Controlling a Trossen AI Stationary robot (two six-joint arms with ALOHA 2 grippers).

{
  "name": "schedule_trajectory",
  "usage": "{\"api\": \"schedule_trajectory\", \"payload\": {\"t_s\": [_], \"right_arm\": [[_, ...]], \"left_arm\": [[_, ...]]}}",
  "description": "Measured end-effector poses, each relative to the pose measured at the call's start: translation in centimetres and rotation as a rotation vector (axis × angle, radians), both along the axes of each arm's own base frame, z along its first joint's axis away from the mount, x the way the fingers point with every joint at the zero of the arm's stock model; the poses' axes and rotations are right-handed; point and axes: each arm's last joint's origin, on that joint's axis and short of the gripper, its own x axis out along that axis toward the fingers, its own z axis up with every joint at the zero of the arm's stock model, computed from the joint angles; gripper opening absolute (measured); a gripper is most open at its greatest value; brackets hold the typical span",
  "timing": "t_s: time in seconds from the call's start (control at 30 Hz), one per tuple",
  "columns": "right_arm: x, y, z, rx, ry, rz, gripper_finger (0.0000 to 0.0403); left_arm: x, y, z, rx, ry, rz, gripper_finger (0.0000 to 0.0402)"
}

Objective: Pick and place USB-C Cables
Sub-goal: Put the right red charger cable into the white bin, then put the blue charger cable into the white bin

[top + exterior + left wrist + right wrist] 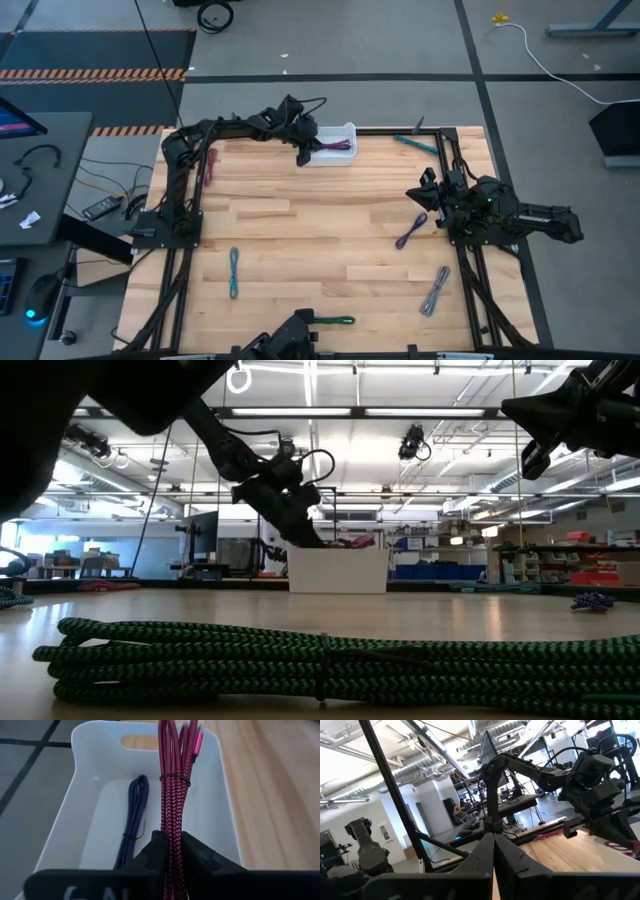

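A white bin (pixel 333 155) stands at the table's far edge. My left gripper (pixel 303 152) is at the bin's left end, shut on a maroon USB-C cable bundle (pixel 175 795). A purple cable (pixel 132 822) lies on the bin's floor. My right gripper (pixel 424 192) hovers shut above the table's right side, holding nothing. Loose on the wood lie a purple cable (pixel 408 232), a grey one (pixel 435 290), two teal ones (pixel 233 272) (pixel 415 143), a green one (pixel 330 320) (pixel 300 655) and a dark red one (pixel 210 165). My left gripper pinches the maroon bundle between its two fingers at the left end (pixel 171 847). The fingers lie along the bundle, slanting down from the table's left. The bundle runs rightward over the bin, its connector end (pixel 196 740) toward the right wall; whether that end rests there, I cannot tell.
The black frame rails (pixel 470 270) run along the table's left and right sides. The middle of the wooden top (pixel 320 225) is bare. A third dark device (pixel 295 335) sits at the near edge beside the green cable.
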Motion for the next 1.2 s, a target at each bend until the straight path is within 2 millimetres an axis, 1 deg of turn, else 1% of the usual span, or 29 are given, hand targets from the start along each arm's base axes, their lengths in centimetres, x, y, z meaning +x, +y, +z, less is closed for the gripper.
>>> {"api": "schedule_trajectory", "payload": {"t_s": [0.17,0.23,0.3,0.33,0.4,0.53,0.63,0.67,0.73,0.83,0.9,1.07,1.2], "right_arm": [[0.0,0.0,0.0,0.000,0.000,0.000,0.0010],[0.0,0.0,0.0,0.000,0.000,0.000,0.0010],[0.0,0.0,0.0,0.000,0.000,0.000,0.0010],[0.0,0.0,0.0,0.000,0.000,0.000,0.0010],[0.0,0.0,0.0,0.000,0.000,0.000,0.0010],[0.0,0.0,0.0,0.000,0.000,0.000,0.0010],[0.0,0.0,0.0,0.000,0.000,0.000,0.0010],[0.0,0.0,0.0,0.000,0.001,0.000,0.0010],[0.0,0.0,0.0,0.000,0.000,0.000,0.0010],[0.0,0.0,0.0,0.002,0.000,-0.006,0.0010],[0.0,0.0,0.0,0.003,-0.001,-0.012,0.0010],[0.0,0.0,0.0,0.004,0.000,-0.011,0.0010],[0.0,0.0,0.1,0.004,-0.009,-0.010,0.0010]], "left_arm": [[0.0,0.1,0.1,0.041,0.003,0.000,0.0087],[0.0,0.1,0.3,0.053,0.000,-0.009,0.0106],[-0.1,0.2,1.0,0.055,0.002,-0.006,0.0128],[0.0,0.3,1.7,0.064,-0.007,-0.005,0.0139],[-0.1,0.2,3.6,0.066,-0.018,0.001,0.0159],[-0.7,-0.8,8.3,0.057,-0.052,0.011,0.0181],[-1.7,-2.5,11.5,0.051,-0.088,-0.021,0.0180],[-2.1,-3.3,12.3,0.038,-0.101,-0.036,0.0177],[-2.8,-4.8,13.2,0.019,-0.132,-0.070,0.0168],[-3.6,-7.2,13.0,-0.009,-0.160,-0.095,0.0153],[-4.0,-8.8,12.3,-0.012,-0.194,-0.110,0.0143],[-5.2,-12.2,9.4,-0.023,-0.301,-0.074,0.0121],[-6.1,-14.5,7.7,-0.015,-0.364,-0.009,0.0114]]}}
